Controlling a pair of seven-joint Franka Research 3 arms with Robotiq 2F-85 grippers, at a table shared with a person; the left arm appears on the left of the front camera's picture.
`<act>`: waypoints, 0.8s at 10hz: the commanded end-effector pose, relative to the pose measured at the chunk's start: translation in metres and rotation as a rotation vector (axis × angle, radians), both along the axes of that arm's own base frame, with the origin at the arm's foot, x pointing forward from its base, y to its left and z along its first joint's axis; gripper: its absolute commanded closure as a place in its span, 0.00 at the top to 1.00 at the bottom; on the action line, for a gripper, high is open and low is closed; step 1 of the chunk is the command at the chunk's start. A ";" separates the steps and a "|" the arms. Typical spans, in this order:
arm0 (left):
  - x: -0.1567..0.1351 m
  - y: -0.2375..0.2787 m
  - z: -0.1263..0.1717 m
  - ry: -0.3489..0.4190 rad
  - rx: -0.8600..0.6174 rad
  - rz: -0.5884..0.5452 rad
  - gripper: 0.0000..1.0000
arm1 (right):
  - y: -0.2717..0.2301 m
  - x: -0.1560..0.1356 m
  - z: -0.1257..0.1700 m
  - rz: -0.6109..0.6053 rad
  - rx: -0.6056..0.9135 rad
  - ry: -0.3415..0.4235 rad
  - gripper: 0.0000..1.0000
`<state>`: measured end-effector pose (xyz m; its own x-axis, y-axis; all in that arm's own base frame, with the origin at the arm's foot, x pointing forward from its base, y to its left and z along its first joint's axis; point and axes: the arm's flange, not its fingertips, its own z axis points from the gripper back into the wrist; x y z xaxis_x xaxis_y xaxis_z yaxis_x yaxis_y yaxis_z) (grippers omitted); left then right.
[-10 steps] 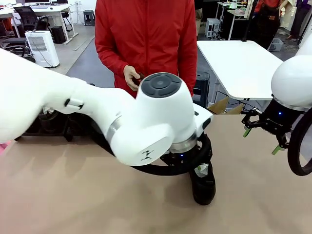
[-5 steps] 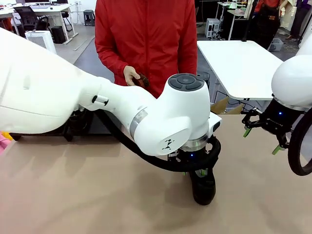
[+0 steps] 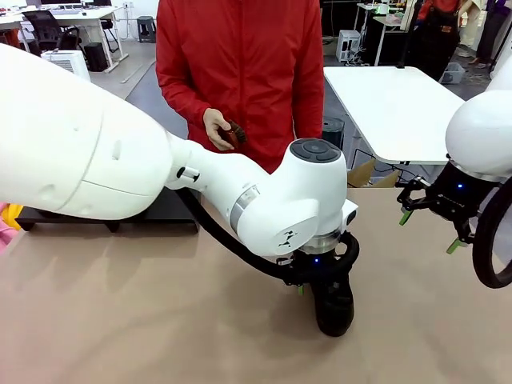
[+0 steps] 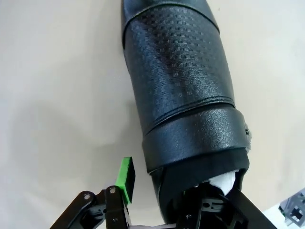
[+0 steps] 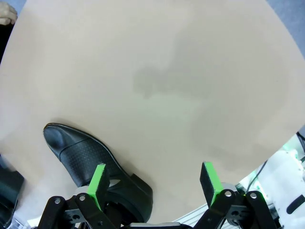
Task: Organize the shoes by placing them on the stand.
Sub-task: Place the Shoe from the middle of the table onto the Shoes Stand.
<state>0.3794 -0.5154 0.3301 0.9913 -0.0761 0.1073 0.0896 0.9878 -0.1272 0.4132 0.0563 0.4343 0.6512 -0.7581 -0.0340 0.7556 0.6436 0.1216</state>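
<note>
Shoe [image 4: 178, 90] flat on tabletop [image 4: 57, 95], toe away from left fingers [image 4: 126, 179].

Pretty even, bright indoor light from overhead, just soft smudgy shadows on the tan bench [image 5: 200, 71], a dull sheen on the textured black shoe [image 4: 178, 81], and both wrist views show wide-angle bending at the edges, otherwise everything's sharp.

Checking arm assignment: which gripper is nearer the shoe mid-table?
Left. The left gripper is right at the shoe, one finger outside its heel end, the other hidden. The right gripper hangs open above the table, off to the shoe's right.
</note>
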 end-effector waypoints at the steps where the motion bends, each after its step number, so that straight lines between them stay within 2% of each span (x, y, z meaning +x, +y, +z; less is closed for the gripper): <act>1: 0.004 -0.004 0.002 -0.008 0.010 -0.017 0.12 | -0.004 -0.001 0.001 0.020 -0.004 -0.005 1.00; 2: 0.004 -0.003 0.003 -0.018 0.011 -0.010 0.00 | -0.004 -0.001 0.001 0.020 -0.004 -0.005 1.00; 8: 0.003 0.005 0.006 -0.031 0.003 -0.016 0.00 | -0.004 -0.001 0.001 0.020 -0.004 -0.005 1.00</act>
<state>0.3818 -0.5185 0.3343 0.9900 -0.0787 0.1170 0.0934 0.9876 -0.1262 0.4133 0.0563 0.4343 0.6514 -0.7580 -0.0340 0.7554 0.6438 0.1217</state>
